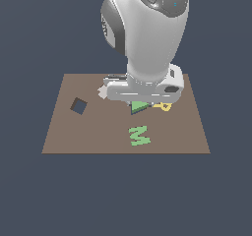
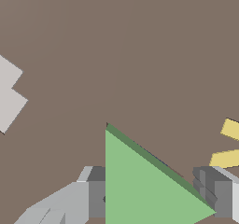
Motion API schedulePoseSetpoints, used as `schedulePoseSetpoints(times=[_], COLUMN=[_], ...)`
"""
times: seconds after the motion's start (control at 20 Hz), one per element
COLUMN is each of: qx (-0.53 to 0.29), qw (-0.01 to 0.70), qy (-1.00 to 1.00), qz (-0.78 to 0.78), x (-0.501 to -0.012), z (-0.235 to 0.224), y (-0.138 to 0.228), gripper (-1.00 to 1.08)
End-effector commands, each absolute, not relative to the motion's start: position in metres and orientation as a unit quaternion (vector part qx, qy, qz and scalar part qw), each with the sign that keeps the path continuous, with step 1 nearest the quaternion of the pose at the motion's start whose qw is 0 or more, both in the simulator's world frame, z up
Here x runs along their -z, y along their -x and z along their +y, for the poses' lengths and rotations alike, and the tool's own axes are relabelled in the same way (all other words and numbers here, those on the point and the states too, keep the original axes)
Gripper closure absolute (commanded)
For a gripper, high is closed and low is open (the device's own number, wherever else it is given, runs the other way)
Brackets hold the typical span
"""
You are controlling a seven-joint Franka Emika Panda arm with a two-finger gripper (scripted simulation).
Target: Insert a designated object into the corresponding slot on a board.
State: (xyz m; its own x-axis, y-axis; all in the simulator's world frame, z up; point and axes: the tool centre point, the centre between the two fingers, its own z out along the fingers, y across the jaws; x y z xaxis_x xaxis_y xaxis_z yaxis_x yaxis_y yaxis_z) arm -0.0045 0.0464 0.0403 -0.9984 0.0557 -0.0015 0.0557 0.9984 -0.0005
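The designated object, a flat light-green triangle (image 1: 140,107) (image 2: 140,181), sits between my fingers just under the hand. My gripper (image 1: 142,103) (image 2: 151,200) is shut on it: one grey finger (image 2: 91,199) presses its straight edge and the other finger (image 2: 219,197) meets its pointed corner. It hangs low over the middle of the brown board (image 1: 64,132) (image 2: 116,55). Only a thin dark sliver (image 1: 132,113) shows at the triangle's lower corner in the exterior view. The slot is otherwise hidden beneath the triangle and hand, and I cannot tell whether the block touches the board.
A green M-shaped piece (image 1: 139,135) lies on the board nearer the front. A yellow R-shaped piece (image 1: 165,106) (image 2: 228,143) lies just beside the gripper. A dark diamond-turned square hole (image 1: 78,105) is at the exterior view's left, and a pale grey cross (image 1: 103,91) (image 2: 8,99) lies behind it.
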Motion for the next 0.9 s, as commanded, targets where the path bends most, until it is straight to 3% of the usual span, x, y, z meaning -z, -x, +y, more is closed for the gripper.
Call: schedulePoseSetpoints(times=[0.0, 0.85], qx=[0.0, 0.0], qw=[0.001, 0.001], qy=[-0.017, -0.014], qz=[1.0, 1.0], x=[-0.04, -0.03], z=[0.045, 0.045], y=[0.003, 0.003], gripper=[1.08, 1.08])
